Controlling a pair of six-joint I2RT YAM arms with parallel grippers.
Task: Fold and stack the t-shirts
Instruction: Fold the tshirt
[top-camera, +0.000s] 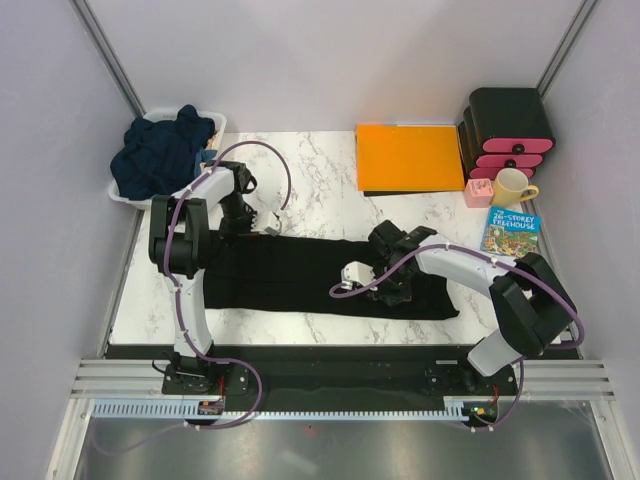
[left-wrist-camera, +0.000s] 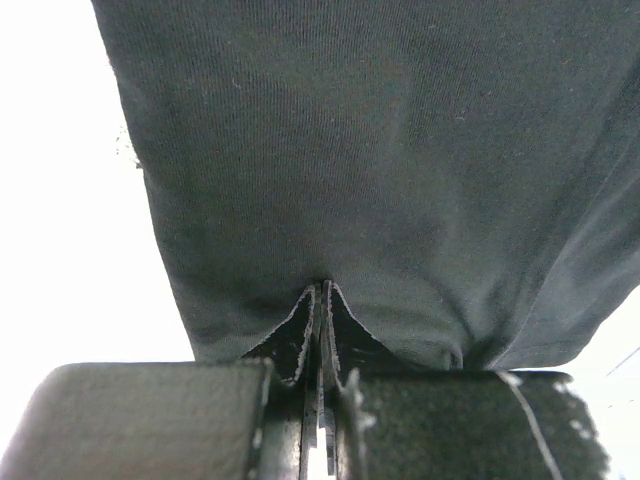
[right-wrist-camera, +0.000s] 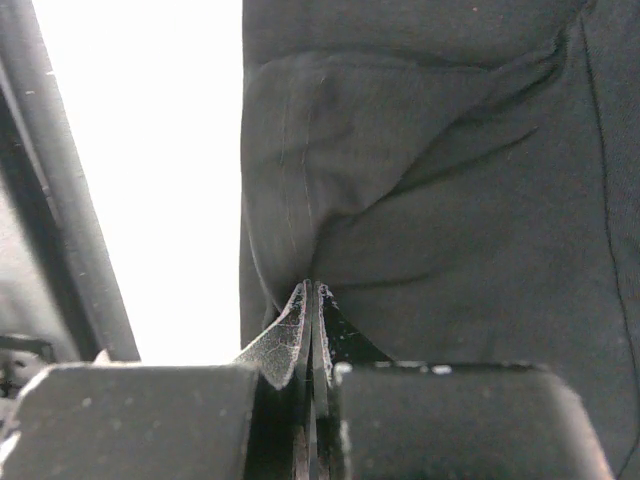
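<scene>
A black t-shirt (top-camera: 300, 272) lies flat in a long band across the marble table (top-camera: 320, 170). My left gripper (top-camera: 240, 225) is at the shirt's far left edge; in the left wrist view its jaws (left-wrist-camera: 322, 290) are shut with the black cloth (left-wrist-camera: 380, 150) pinched at the tips. My right gripper (top-camera: 395, 288) is over the shirt's right part; in the right wrist view its jaws (right-wrist-camera: 312, 288) are shut on a creased fold of the black cloth (right-wrist-camera: 440, 200). Dark navy t-shirts (top-camera: 160, 150) lie heaped in a white basket (top-camera: 122, 195) at the back left.
An orange flat sheet (top-camera: 410, 157) lies at the back middle. A black and pink drawer unit (top-camera: 510, 130), a yellow mug (top-camera: 512, 187), a pink cube (top-camera: 479, 192) and a book (top-camera: 511, 231) stand at the back right.
</scene>
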